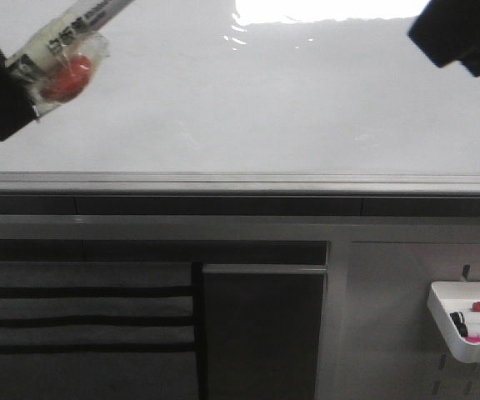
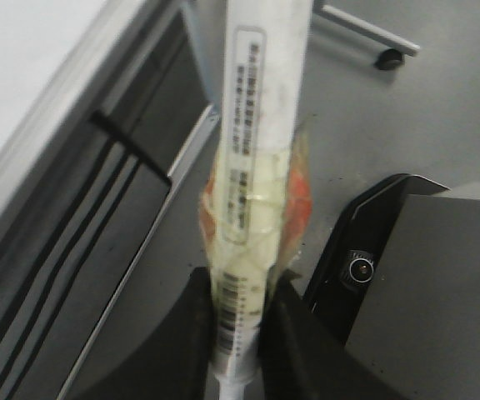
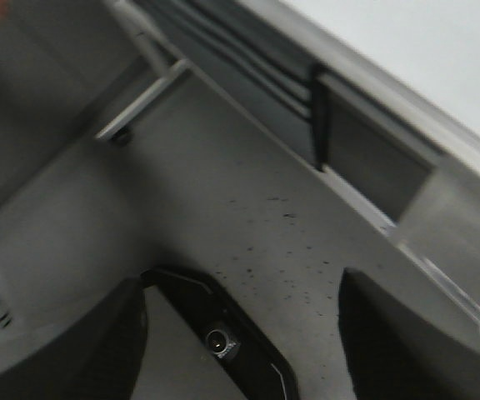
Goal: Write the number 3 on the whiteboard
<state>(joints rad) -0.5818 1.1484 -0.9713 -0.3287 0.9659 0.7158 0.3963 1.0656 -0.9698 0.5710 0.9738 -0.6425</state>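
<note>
The whiteboard is a large glossy white board with a grey metal edge rail; light glares at its top. No digit 3 shows on it. My left gripper is at the upper left, shut on a white marker wrapped in yellowish tape with a red patch. In the left wrist view the marker stands between the black fingers, the gripper shut on it. My right gripper hangs at the upper right. In the right wrist view it is open and empty.
Below the rail are dark panels and a grey pegboard with a white tray holding markers at the lower right. The whiteboard edge shows in the left wrist view and in the right wrist view.
</note>
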